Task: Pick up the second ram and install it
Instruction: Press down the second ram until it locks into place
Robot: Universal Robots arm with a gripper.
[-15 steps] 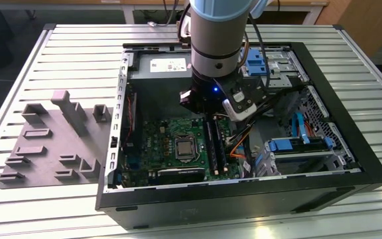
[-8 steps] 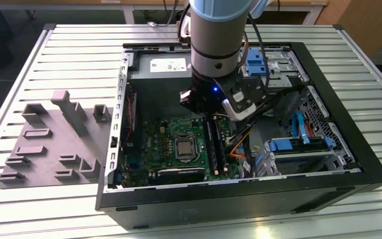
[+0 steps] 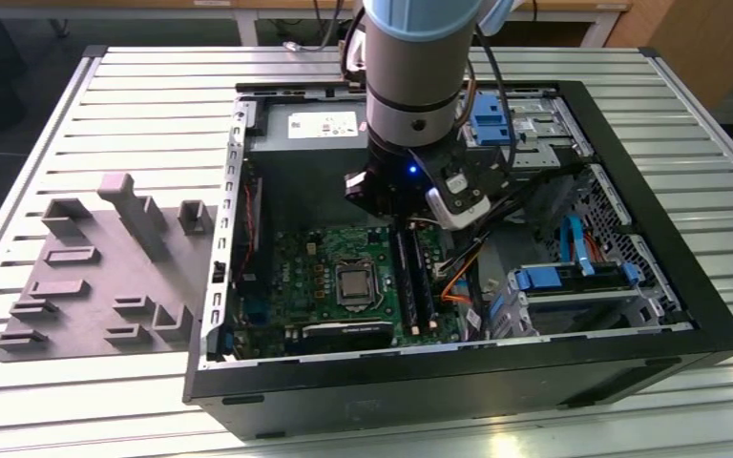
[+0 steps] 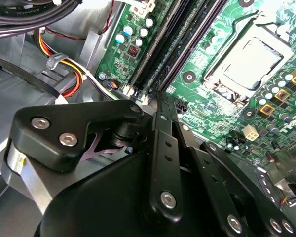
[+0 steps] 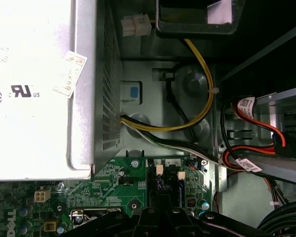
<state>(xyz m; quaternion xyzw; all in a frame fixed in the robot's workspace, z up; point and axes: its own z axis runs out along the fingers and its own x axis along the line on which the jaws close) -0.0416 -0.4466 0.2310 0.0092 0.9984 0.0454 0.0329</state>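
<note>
On the slatted worktop (image 3: 150, 401) an open computer case (image 3: 672, 315) is seen in the middle of the exterior view, with the green board (image 3: 328, 286) in its lower centre. The claw (image 3: 408, 212) is lowered over the long black slots (image 3: 412, 281), whose long axis runs away from it down the frame. The claw is clenched, and the second ram cannot be made out.

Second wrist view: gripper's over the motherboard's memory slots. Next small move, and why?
Probably a slow, straight descent: the gripper hangs just above the long black slots of the green motherboard, roughly in line with them. Whether it holds anything is unclear.
</note>
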